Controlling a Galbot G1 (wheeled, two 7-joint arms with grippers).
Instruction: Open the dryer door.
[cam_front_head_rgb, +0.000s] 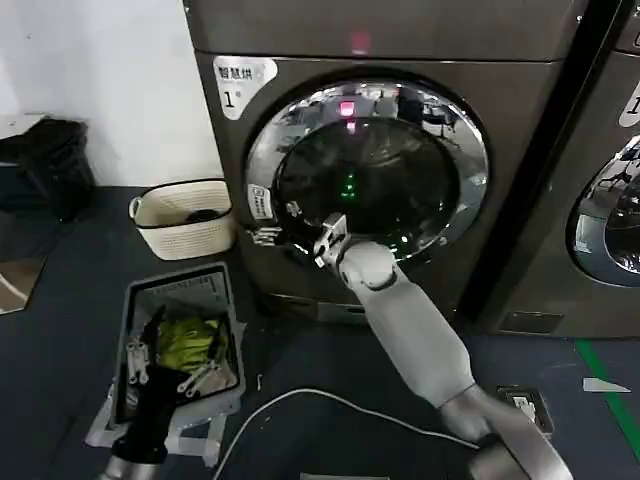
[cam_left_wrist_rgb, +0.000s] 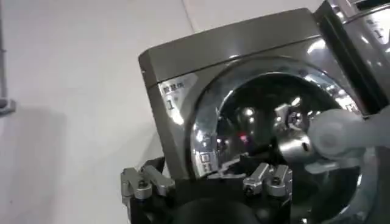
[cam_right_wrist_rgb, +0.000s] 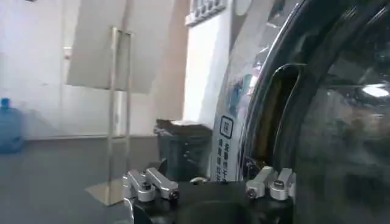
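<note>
Head view. Item: the dryer door, round, chrome-rimmed, dark glass centre, set in the front of the machine with the "1" sticker; it looks seated in its frame, so I judge the task not yet done. My right gripper is at the door's lower left rim, arm stretched up from the lower right. Whether its jaws are released or clenched I cannot tell here. My left gripper hangs low over the grey bin on the floor (idle, well apart from the door). A cream basket stands beside the machine's left corner.

Left wrist view. Item: my left gripper, jaws spread wide and holding nothing. Beyond it, the dryer door with my right arm reaching across its glass.

Right wrist view. Item: my right gripper, jaws released, fingers well apart, nothing between them. The dryer door fills the side next to one finger, its chrome rim just beside that finger, with a dark recess at the rim's edge (likely the pull point).

Relation that matters: the right arm is far the nearer; the door's rim edge lies immediately beside its jaws, so I judge the next need is to hook that edge and pull outward.
</note>
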